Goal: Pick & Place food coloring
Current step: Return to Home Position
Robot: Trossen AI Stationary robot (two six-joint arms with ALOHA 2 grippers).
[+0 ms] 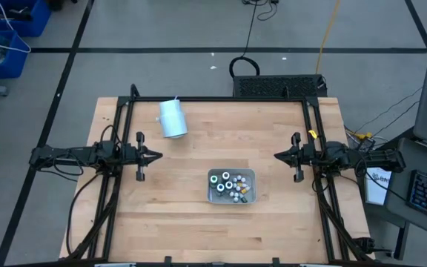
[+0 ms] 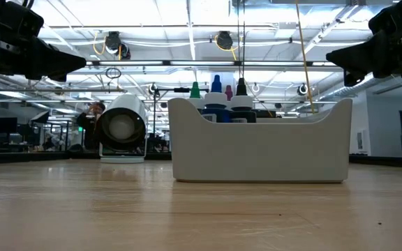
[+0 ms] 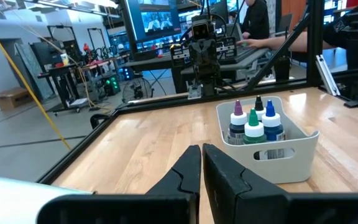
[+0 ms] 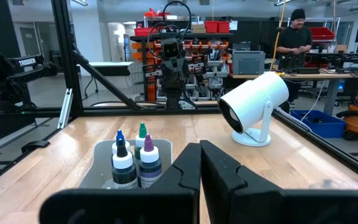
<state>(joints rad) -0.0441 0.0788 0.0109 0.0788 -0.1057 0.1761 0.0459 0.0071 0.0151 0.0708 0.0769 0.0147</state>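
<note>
The food coloring bottles (image 1: 228, 183) stand in a grey rectangular tray (image 1: 250, 175) near the middle of the table. Four taller dark bottles (image 3: 253, 126) with purple, green, black and blue tips stand upright. Their tips (image 2: 218, 94) rise above the tray wall (image 2: 260, 146). Smaller white-capped ones (image 1: 239, 194) lie beside them. My left gripper (image 1: 158, 156) hovers shut, left of the tray and above the table. My right gripper (image 1: 276, 156) hovers shut to the tray's right. The shut fingers of both show in the wrist views (image 3: 201, 165) (image 4: 199, 163); the bottles (image 4: 135, 163) are ahead.
A large white cylinder on a stand (image 1: 173, 117) sits toward the far left of the table (image 4: 253, 102) (image 2: 123, 129). Black frame rails run along the table's left, right and far edges (image 1: 221, 99). People (image 4: 294, 37) stand in the room beyond.
</note>
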